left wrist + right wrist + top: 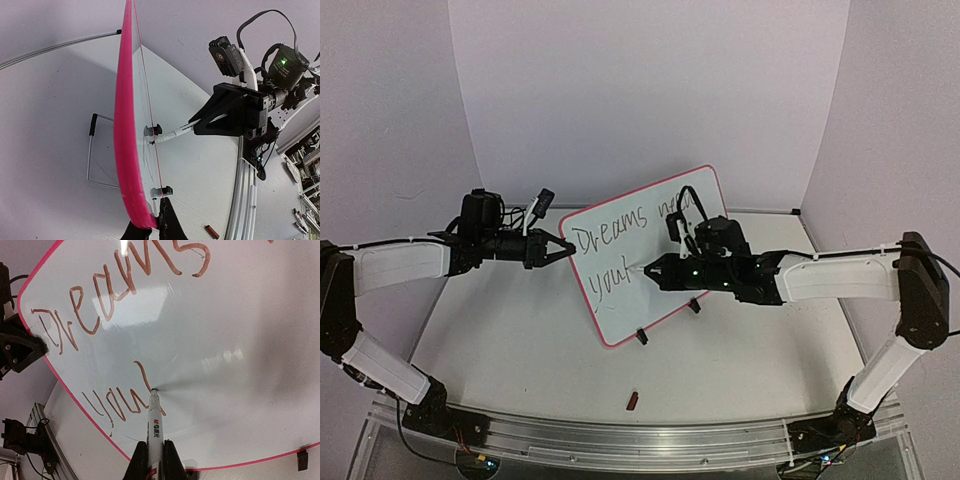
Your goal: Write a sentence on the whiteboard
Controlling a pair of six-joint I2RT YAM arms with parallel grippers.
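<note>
While right hand (155, 460) holds marker (153, 425), whiteboard (225, 340) touching tip.

Pale lilac walls (650, 90), white tabletop (520, 340), aluminium rail (650, 440) along near edge, even light

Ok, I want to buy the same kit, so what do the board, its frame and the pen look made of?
The board looks like a smooth coated panel, glossy: light glares off it. Its pink frame looks like moulded plastic, rounded. The pen seems white plastic with printed lettering.
</note>
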